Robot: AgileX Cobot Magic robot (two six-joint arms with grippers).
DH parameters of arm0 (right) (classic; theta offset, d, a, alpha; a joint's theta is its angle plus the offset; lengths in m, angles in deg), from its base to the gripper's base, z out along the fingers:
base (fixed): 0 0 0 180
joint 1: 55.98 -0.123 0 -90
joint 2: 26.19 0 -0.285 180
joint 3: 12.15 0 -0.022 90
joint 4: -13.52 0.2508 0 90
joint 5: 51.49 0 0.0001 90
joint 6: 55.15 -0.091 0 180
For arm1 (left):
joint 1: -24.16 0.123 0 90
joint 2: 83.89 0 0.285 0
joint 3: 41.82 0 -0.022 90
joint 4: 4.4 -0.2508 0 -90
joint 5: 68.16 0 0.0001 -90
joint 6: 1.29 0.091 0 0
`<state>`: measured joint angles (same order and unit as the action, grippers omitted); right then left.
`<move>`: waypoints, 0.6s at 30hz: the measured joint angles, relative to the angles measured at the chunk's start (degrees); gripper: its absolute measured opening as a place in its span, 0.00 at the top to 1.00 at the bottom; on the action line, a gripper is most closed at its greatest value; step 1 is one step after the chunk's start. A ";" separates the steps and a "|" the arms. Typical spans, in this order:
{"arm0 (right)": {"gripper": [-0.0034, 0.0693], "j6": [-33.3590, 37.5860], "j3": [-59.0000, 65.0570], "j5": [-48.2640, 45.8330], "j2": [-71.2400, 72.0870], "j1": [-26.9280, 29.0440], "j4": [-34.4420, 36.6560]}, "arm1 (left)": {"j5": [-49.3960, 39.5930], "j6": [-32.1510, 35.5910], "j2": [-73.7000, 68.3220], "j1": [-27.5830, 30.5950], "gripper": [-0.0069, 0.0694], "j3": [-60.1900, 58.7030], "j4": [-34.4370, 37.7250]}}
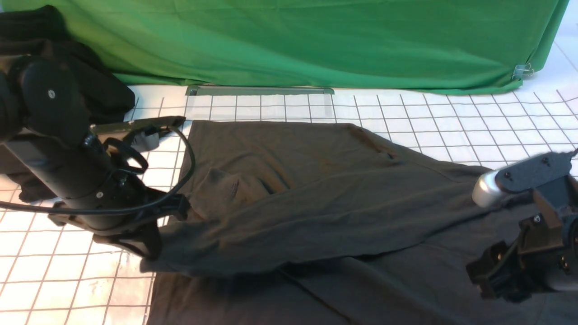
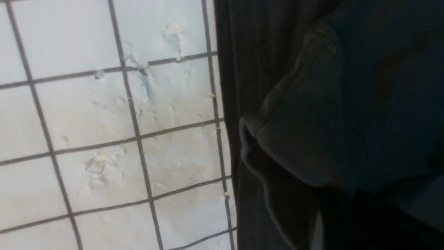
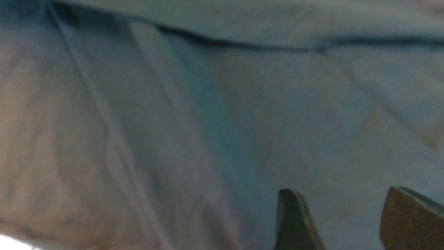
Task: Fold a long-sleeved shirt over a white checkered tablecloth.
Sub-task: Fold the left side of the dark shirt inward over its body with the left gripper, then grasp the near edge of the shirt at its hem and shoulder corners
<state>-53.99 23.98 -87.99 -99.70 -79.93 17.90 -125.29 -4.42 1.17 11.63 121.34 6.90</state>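
Observation:
The long-sleeved shirt [image 1: 316,180], dark brownish-grey, lies spread over the white checkered tablecloth [image 1: 451,117]. One sleeve [image 1: 280,225] is folded across the body from right to left. Its ribbed cuff [image 2: 301,121] ends at my left gripper [image 1: 151,246], at the shirt's left edge. The left jaws are almost closed at the cuff. My right gripper [image 1: 490,275] hovers low over the shirt's right side. In the right wrist view the right gripper [image 3: 340,194] is open, with only flat fabric [image 3: 208,121] behind its fingers.
A green cloth [image 1: 316,40] hangs along the back, with a metal clip [image 1: 523,71] at its right corner. A black garment heap [image 1: 106,92] lies at the back left behind my left arm. A grey strip [image 1: 259,90] runs under the green cloth's hem.

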 joint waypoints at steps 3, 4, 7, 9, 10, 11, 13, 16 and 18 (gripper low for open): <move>0.62 -0.51 -4.71 -0.54 -0.72 0.54 -2.84 | 0.33 1.33 0.00 0.00 0.68 -0.14 1.53; 0.65 -0.57 -6.50 -0.64 -1.07 0.98 -2.99 | 0.33 1.63 0.00 0.00 0.64 -0.14 1.64; 0.72 -0.64 -13.08 -1.27 -4.45 3.54 -3.39 | 0.51 2.39 0.00 0.00 0.50 -0.14 1.58; 0.72 0.52 -18.45 -1.75 -8.09 5.12 -3.03 | 0.86 2.79 0.00 0.00 0.41 -0.14 1.12; 0.72 2.11 -21.22 -2.26 -11.11 5.79 -2.29 | 0.98 3.12 0.00 0.00 0.37 -0.14 1.00; 0.70 3.57 -24.06 -2.92 -14.01 6.00 -1.44 | 0.98 3.12 0.00 0.00 0.35 -0.14 1.00; 0.66 5.79 -29.48 -4.21 -19.27 6.11 -0.05 | 0.98 3.12 0.00 0.00 0.34 -0.14 1.06; 0.57 7.70 -36.65 -5.57 -28.27 5.88 1.27 | 0.98 3.12 0.00 -0.07 0.38 -0.14 1.11; 0.49 8.90 -46.13 -6.99 -39.06 5.73 1.68 | 0.50 3.12 0.00 -1.28 0.52 -0.14 0.84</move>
<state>-45.09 -22.15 -94.98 -138.76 -74.20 19.58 -124.79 -1.29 1.17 10.36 121.20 7.74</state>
